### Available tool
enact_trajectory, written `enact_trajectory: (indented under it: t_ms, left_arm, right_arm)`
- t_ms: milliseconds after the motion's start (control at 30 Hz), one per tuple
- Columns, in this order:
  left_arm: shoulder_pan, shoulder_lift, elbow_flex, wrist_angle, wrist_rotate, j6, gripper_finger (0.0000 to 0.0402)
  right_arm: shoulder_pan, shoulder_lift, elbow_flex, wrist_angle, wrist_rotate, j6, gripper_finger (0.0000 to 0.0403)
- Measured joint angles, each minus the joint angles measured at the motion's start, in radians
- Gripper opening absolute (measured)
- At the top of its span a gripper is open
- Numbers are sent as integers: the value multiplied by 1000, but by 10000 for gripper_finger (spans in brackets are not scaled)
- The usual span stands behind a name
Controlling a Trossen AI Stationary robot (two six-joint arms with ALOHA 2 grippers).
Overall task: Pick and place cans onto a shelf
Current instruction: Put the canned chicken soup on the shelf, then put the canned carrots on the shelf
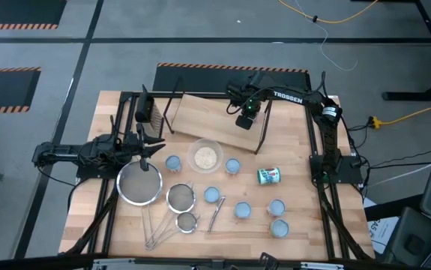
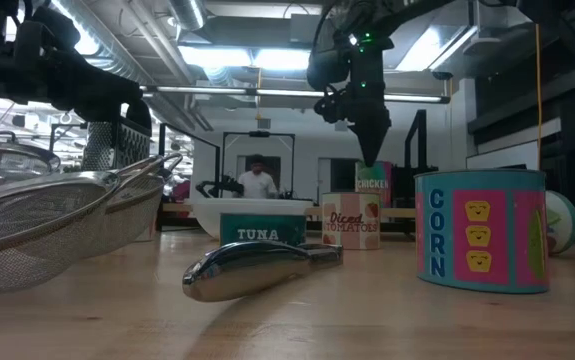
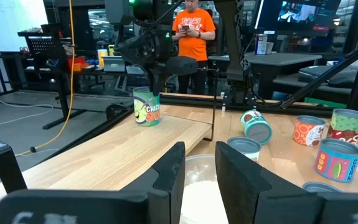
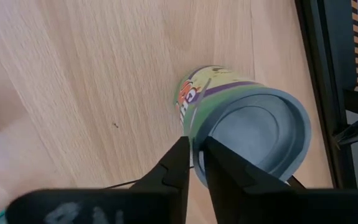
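Observation:
A green-and-white can (image 4: 241, 124) with a pale blue top stands on the light-wood shelf (image 1: 208, 116) at the table's far side; it also shows in the left wrist view (image 3: 146, 107). My right gripper (image 1: 246, 118) is above it, pointing down, shut on its rim (image 4: 193, 149). Several more cans stand on the table, such as one near the bowl (image 1: 232, 166) and one near the front (image 1: 279, 227). One can (image 1: 269, 176) lies on its side. My left gripper (image 1: 146, 154) waits partly open and empty at the table's left, above the large strainer (image 1: 140, 184). My right gripper pinches the can's top rim (image 4: 194, 134) at one side, one finger outside on the label wall and one over the blue top. The fingers come from above, pointing down. The can stands upright with its base on the shelf board.
A clear bowl of grains (image 1: 205, 156) stands mid-table. Two smaller strainers (image 1: 180, 197) and a steel spoon (image 1: 215, 216) lie near the front. A grater (image 1: 149, 112) stands left of the shelf. A person in orange (image 3: 192, 28) stands beyond the table.

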Motion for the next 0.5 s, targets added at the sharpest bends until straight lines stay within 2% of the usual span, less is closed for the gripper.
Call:
enact_trajectory:
  t_ms: [333,500]
  left_arm:
    - [0,0,0,0,0,0,82]
    - [0,0,0,0,0,0,82]
  right_arm:
    - [0,0,0,0,0,-1,149]
    - [0,0,0,3,0,-1,172]
